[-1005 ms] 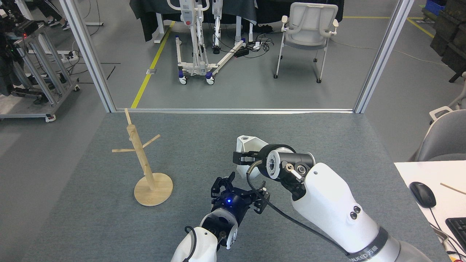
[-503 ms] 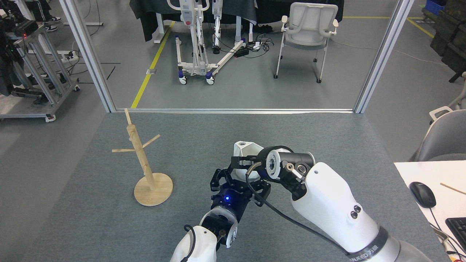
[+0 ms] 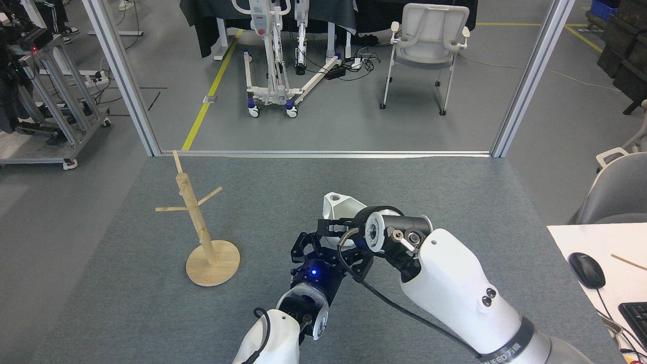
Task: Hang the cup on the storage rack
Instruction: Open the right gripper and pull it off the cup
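Note:
The white cup [image 3: 339,205] is held above the grey table, tab end up, with my right gripper [image 3: 331,226] shut on its side. Just below it my left gripper [image 3: 331,251] is open, its black fingers [image 3: 302,245] spread to either side of the cup's lower part. The right wrist hides most of the cup's body. I cannot tell whether the left fingers touch the cup. The wooden storage rack [image 3: 194,212] stands upright on its round base at the left of the table, well apart from both grippers, with its pegs bare.
The grey felt table [image 3: 455,192] ends at a metal frame rail at the back. A white desk with a mouse [image 3: 586,269] and a keyboard lies at the right edge. A chair and a wheeled lift stand on the floor beyond.
My right gripper has carried the cup down and slightly left. My left gripper has moved up and forward, so its open fingers now flank the cup's lower part.

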Tool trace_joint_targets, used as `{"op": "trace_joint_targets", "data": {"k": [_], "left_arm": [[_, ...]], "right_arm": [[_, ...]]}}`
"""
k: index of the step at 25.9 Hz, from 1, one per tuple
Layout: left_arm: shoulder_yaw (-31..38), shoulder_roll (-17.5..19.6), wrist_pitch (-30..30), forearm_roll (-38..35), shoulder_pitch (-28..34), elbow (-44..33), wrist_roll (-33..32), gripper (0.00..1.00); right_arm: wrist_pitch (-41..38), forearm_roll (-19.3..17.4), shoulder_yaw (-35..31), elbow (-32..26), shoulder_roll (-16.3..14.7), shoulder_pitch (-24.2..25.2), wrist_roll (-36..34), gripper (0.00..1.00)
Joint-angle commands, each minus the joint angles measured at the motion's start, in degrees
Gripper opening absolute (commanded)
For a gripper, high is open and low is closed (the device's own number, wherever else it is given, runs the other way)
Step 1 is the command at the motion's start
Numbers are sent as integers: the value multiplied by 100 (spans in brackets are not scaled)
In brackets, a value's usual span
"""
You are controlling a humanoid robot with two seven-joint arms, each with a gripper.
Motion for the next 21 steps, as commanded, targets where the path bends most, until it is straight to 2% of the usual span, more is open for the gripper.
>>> {"op": "trace_joint_targets", "data": {"k": [1,3,6,8,10,15,16,21], "left_arm": [[4,-1,34,2,-5,1,-55,49],[4,8,-10,2,4,10,-55,42],[4,8,-36,2,12,1,-55,35],[-5,-1,-36,2,12,-8,-55,34],[-5,8,-36,-7,12,-8,-47,34],[-5,8,-45,-7,12,-26,-29,30],[-5,8,-54,-7,12,-34,-29,30],[-5,8,-107,-16,21,-61,41,30]], "right_arm": [[-20,-9,8,-5,0,14,89,9],[-29,-9,8,-5,0,14,54,10],[-38,0,8,-5,0,14,36,21],[-73,0,8,-5,-9,5,28,46],[-73,9,17,-5,-9,5,19,58],[-90,18,8,-22,0,-4,19,95],[-99,18,17,-40,9,-21,19,98],[-477,35,-1,-84,17,-56,-219,99]]}}
